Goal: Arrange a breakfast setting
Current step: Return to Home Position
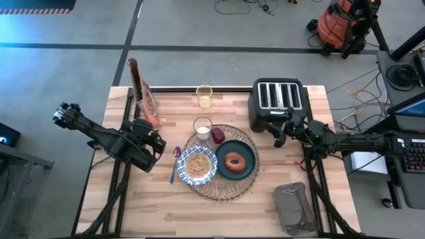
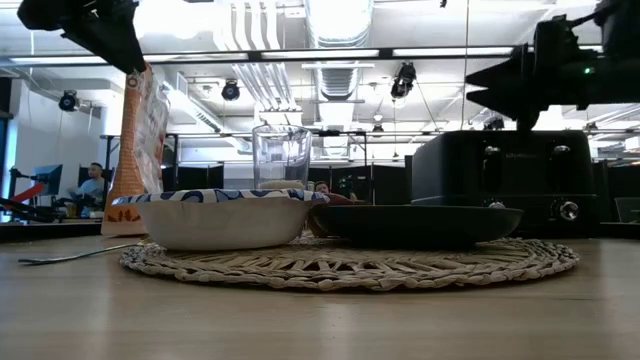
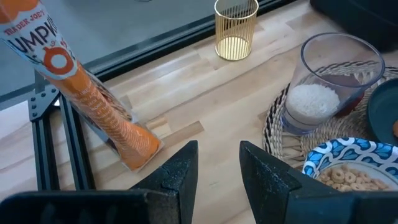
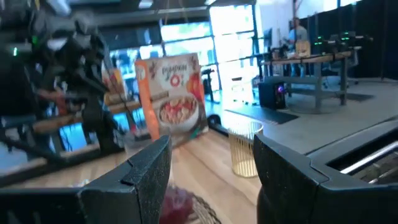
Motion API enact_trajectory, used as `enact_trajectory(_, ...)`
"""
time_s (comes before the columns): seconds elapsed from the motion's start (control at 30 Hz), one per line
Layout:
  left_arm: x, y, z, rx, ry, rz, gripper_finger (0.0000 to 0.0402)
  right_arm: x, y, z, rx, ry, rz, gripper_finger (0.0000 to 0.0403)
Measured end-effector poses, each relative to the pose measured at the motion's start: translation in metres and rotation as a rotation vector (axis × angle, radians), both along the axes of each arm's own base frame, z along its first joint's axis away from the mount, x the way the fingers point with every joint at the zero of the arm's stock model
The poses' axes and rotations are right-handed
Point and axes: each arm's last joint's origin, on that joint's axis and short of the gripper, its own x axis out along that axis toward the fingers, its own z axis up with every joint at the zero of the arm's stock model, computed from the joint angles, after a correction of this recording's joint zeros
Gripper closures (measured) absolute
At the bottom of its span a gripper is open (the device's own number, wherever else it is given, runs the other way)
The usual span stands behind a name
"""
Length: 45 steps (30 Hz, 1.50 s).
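I read the left gripper [image 3: 217, 169] as open: its two dark, blocky fingers stand apart with a narrow gap and nothing between them. It hovers over the left side of the table [image 1: 133, 199], near the blue-handled spoon [image 1: 175, 163]. The right gripper [image 4: 211, 168] is likewise open, with its fingers wide apart and empty. It sits just beside the black four-slot toaster [image 1: 277, 103], to the right of the mat.

The setting lies mid-table on pale wooden planks.
- The round woven placemat [image 1: 222, 192] is tan, coarse and coiled.
- A dark teal plate [image 1: 248, 167], smooth and shallow, rests on the mat and carries a round browned bagel [image 1: 234, 161].
- A blue-and-white patterned bowl [image 1: 214, 161] holds ring-shaped cereal [image 3: 342, 177] and stands just beside the plate, on its left.
- A small clear glass [image 1: 202, 127] has white contents at its base.
- A small red fruit [image 1: 218, 135] sits just beside the glass.
- The spoon lies on bare wood, off the mat's left rim.

A gold wire cup [image 1: 204, 96] and an upright cereal bag [image 1: 143, 93] stand along the table's upper edge in the high view.

Limits of view: in the low view the walls of the bowl and plate hide the bagel and part of the fruit, and only the spoon's handle end shows. In the right wrist view the fruit is a red blur. I cannot identify a flat grey object [image 1: 292, 209] near the table's right corner.
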Motion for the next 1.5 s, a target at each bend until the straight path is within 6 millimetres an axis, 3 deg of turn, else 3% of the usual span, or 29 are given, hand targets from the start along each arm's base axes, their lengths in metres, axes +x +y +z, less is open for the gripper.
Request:
enact_trajectory(0.53, 0.006, -0.003, -0.001, 0.000, -0.002, -0.058, 0.0299, -0.001, -0.001, -0.012, -0.026, 0.132, -0.033, 0.0188)
enact_trajectory(0.83, 0.037, -0.020, -0.003, 0.034, -0.039, -0.336, 0.0299, 0.000, 0.003, -0.013, -0.664, 0.354, 0.103, 0.0188)
enact_trajectory(1.0, 0.048, -0.023, -0.026, 0.065, -0.051, -0.406, 0.0299, 0.000, 0.003, -0.011, -0.823, 0.396, 0.095, 0.0188)
enact_trajectory(1.27, 0.064, -0.022, -0.081, 0.043, -0.202, -0.525, 0.0299, 0.000, 0.003, -0.010, -0.833, 0.392, 0.097, 0.0188)
enact_trajectory(1.4, 0.067, -0.015, -0.099, 0.052, -0.305, -0.530, 0.0299, 0.000, 0.003, -0.010, -0.835, 0.391, 0.097, 0.0188)
enact_trajectory(1.5, 0.065, -0.009, -0.109, 0.091, -0.289, -0.541, 0.0299, 0.000, 0.003, -0.010, -0.836, 0.390, 0.097, 0.0188)
